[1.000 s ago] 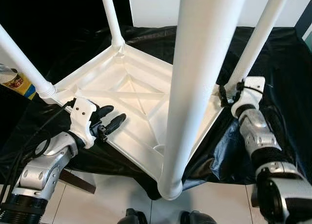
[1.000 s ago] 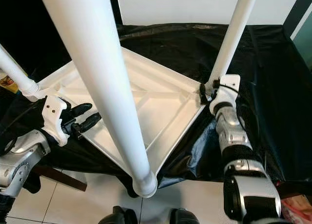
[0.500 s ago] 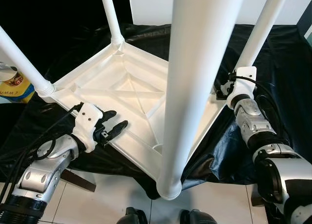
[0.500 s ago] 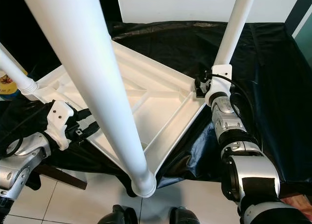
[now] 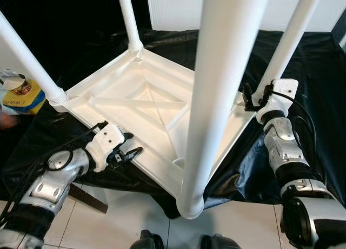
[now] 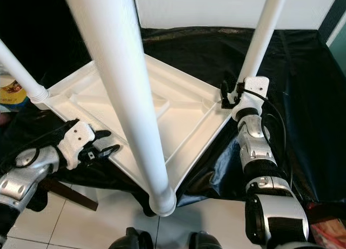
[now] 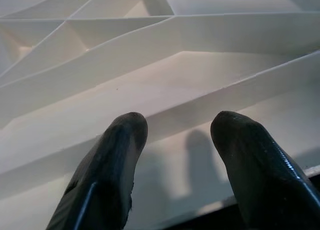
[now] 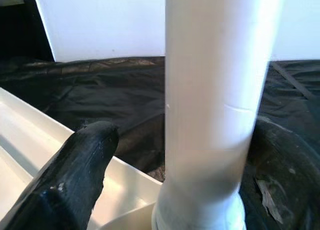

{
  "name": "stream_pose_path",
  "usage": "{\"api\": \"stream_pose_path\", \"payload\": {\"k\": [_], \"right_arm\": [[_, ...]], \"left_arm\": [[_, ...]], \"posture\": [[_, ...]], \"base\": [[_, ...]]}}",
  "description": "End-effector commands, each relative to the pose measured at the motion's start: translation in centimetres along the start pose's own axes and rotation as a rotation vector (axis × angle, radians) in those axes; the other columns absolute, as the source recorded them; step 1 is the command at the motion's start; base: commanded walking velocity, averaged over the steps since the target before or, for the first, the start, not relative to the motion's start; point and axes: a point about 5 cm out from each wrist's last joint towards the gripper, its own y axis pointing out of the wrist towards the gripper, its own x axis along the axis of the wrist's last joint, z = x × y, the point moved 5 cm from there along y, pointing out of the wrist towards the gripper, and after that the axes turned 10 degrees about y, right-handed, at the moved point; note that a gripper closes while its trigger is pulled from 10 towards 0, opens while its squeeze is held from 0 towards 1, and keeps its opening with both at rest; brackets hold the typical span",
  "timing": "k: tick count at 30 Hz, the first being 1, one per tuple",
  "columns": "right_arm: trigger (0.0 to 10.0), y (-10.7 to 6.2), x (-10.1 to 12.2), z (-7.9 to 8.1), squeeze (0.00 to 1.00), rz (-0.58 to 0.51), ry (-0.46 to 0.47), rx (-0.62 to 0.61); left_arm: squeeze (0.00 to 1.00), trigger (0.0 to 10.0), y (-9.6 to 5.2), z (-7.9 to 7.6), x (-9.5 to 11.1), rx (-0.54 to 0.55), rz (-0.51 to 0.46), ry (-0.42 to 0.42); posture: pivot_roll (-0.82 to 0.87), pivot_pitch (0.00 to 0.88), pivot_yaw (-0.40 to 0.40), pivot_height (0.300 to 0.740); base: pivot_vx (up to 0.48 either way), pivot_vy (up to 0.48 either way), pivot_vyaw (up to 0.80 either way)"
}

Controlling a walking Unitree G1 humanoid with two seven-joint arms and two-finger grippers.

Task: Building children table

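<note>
Four legs stand up from the upturned table (image 5: 141,100) on black cloth; the right gripper (image 5: 254,99), fingers apart around the right leg (image 8: 215,110), should close squarely while the open left gripper (image 5: 125,151) steadies the table's near edge.

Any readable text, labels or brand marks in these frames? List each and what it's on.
Yellow and blue container at the far left, beside the upturned white table: a label with dark letters and a picture, too small and blurred to read.
Table, table legs, black cloth: no text or markings visible.
</note>
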Motion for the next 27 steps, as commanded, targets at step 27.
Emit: {"api": "stream_pose_path", "payload": {"k": [27], "right_arm": [[10.0, -7.0, -0.1, -1.5, 0.0, 0.041, 0.035, -0.067]], "left_arm": [[0.0, 10.0, 7.0, 1.9, -5.2, 0.121, 0.334, 0.011]], "posture": [[-0.13, 0.116, 0.06, 0.74]], "base": [[0.0, 0.0, 0.0]]}}
